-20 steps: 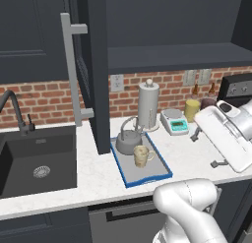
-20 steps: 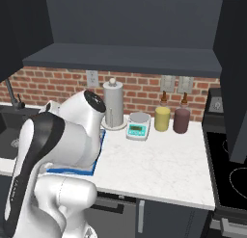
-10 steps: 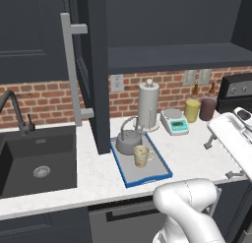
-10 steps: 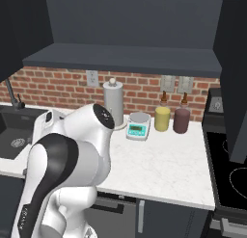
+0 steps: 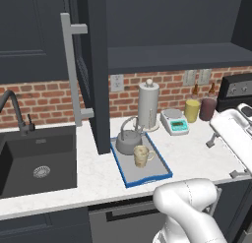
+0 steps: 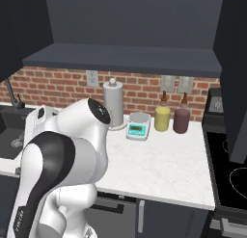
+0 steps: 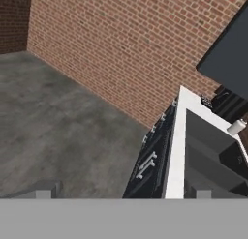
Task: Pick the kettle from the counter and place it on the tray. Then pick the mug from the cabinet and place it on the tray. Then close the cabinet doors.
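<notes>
The grey kettle (image 5: 129,141) with its arched handle stands at the back of the blue-rimmed tray (image 5: 159,174) on the white counter (image 5: 192,153). The cream mug (image 5: 141,156) sits on the tray just in front of the kettle. The cabinet (image 5: 172,55) above has both doors swung out: the left door (image 5: 96,75) with its silver bar handle, and the right door (image 6: 235,83). My arm (image 5: 236,138) is held up in front of the counter's middle. My gripper (image 7: 121,192) is open, with nothing between its tips.
A black sink (image 5: 34,163) is set in at the left. Against the brick wall stand a tall grey cylinder (image 5: 147,105), a white-teal scale (image 5: 175,122), a yellow cylinder (image 5: 192,110) and a maroon one (image 5: 207,109). A black stove (image 6: 231,179) lies at the right.
The arm has drawn back and lower, toward its own base. The kettle, mug, tray and doors have not moved. The gripper stays open.
</notes>
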Robot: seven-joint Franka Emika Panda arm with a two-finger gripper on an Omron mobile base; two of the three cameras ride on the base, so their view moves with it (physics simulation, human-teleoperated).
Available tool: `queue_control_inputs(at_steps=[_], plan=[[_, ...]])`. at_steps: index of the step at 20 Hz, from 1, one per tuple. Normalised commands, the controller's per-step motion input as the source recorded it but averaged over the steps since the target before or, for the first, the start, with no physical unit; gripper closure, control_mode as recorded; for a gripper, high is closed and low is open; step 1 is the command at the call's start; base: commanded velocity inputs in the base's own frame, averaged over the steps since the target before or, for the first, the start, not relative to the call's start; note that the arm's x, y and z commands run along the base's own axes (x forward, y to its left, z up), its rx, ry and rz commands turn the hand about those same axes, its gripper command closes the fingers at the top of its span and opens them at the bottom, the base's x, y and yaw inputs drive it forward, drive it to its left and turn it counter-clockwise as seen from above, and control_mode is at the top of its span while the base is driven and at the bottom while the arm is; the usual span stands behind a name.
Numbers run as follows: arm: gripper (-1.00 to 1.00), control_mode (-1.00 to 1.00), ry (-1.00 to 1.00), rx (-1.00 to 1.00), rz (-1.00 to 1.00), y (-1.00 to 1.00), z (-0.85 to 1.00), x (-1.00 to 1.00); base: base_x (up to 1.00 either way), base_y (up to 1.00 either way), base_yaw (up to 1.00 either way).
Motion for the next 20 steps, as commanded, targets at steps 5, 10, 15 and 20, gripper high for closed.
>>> queue_control_inputs(at_steps=[5, 10, 15, 20], plan=[[-1.00, -1.00, -0.19, -0.06, 0.05, 0.40, 0.09, -0.02, 0.00, 0.00, 0.00], [-1.00, -1.00, -0.26, 0.00, 0.09, 0.37, 0.20, -0.12, 0.00, 0.00, 0.00], [-1.00, -1.00, -0.28, 0.00, 0.02, 0.47, 0.35, -0.09, 0.00, 0.00, 0.00], [-1.00, -1.00, -0.32, 0.00, 0.00, 0.55, 0.23, -0.07, 0.00, 0.00, 0.00]])
